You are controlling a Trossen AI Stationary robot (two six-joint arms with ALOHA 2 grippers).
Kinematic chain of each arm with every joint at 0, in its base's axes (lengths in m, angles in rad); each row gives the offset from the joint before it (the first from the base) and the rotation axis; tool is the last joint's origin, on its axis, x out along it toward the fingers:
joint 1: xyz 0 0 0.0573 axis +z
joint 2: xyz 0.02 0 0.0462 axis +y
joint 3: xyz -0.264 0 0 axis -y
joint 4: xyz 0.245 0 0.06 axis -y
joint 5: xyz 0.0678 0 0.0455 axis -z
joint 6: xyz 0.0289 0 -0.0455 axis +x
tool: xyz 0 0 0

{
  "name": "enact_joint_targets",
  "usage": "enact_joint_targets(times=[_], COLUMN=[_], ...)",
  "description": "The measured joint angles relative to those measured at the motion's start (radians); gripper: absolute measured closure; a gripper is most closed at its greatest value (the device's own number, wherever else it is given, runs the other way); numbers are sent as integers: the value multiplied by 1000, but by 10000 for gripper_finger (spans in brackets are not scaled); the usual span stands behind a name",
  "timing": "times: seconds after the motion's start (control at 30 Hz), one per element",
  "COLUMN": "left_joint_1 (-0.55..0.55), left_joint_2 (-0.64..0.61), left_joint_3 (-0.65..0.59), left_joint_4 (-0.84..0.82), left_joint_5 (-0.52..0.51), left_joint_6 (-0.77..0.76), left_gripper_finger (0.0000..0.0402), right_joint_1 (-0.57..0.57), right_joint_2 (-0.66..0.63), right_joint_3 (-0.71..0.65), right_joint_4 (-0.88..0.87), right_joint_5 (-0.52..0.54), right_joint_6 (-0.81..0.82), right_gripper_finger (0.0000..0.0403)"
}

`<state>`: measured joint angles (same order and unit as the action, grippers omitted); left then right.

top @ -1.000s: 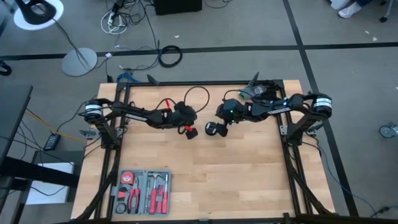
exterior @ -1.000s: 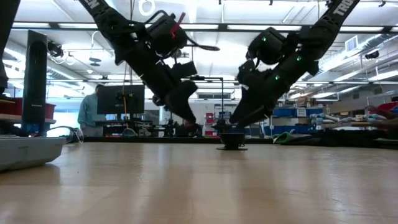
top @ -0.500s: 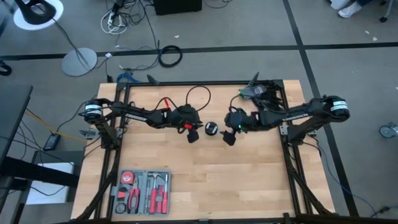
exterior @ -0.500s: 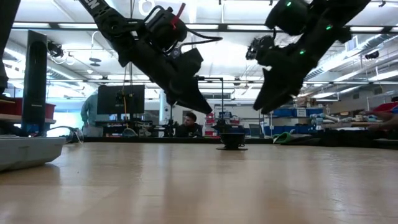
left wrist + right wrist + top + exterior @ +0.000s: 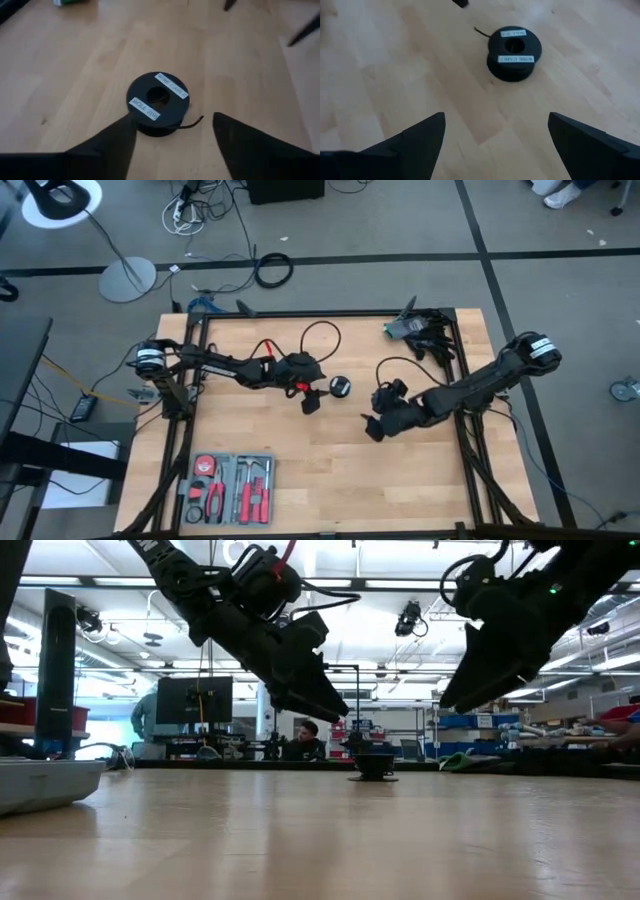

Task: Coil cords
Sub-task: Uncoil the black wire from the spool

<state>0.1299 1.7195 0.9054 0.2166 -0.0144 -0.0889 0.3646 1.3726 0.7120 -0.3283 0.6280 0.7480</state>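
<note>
The cord spool [image 5: 340,386], a small round black puck with the cord wound on it, sits flat on the counter [image 5: 330,470], and you can see it is free of both claws.

High view: a second ago your right claw [image 5: 373,427] was down at the spool; now it has moved a little away toward the counter's near side, fingers spread wide. Your left claw [image 5: 310,402] stays just beside the spool and holds nothing. The spool has not shifted. You can judge the coiling as done, or paused, with both arms letting go.

Low view: both claws hang above the counter, the left claw [image 5: 335,710] lifted since a second ago, the spool [image 5: 372,766] alone on the surface behind them.

Left wrist view: here you can read the white labels on the spool [image 5: 158,103] and see a short loose cord end sticking out at its base, just ahead of the parted fingers [image 5: 112,142].

Right wrist view: the spool [image 5: 514,53] lies well ahead of the wide-spread fingers [image 5: 422,135], the stray end showing on its far side.
</note>
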Motion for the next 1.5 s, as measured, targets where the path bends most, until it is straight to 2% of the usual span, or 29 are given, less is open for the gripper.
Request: enact_joint_targets(times=[0.17,0.27,0.37,0.63,0.77,1.03,1.27,1.4,1.5], left_joint_1=[0,0,0,2,17,78,103,105,106], left_joint_2=[0,0,0,27,82,226,297,304,300], left_joint_3=[0,0,0,4,86,313,367,371,370], left_joint_4=[5,1,1,33,-24,-256,-286,-296,-287], left_joint_5=[-121,-130,-96,-33,15,20,74,49,0], left_joint_6=[-8,-48,-49,-5,63,163,169,163,151], left_gripper_finger=[81,63,60,66,74,97,112,123,145], right_joint_1=[20,20,20,-2,0,8,20,19,11], right_joint_2=[1,1,1,1,2,74,201,242,248], right_joint_3=[0,0,0,0,0,-46,-47,-47,-47], right_joint_4=[-5,-5,-4,-7,0,103,159,194,242], right_joint_5=[8,8,7,26,26,0,-50,-61,-11], right_joint_6=[17,53,59,87,109,186,228,229,200], right_gripper_finger=[51,51,51,51,51,51,51,51,51])
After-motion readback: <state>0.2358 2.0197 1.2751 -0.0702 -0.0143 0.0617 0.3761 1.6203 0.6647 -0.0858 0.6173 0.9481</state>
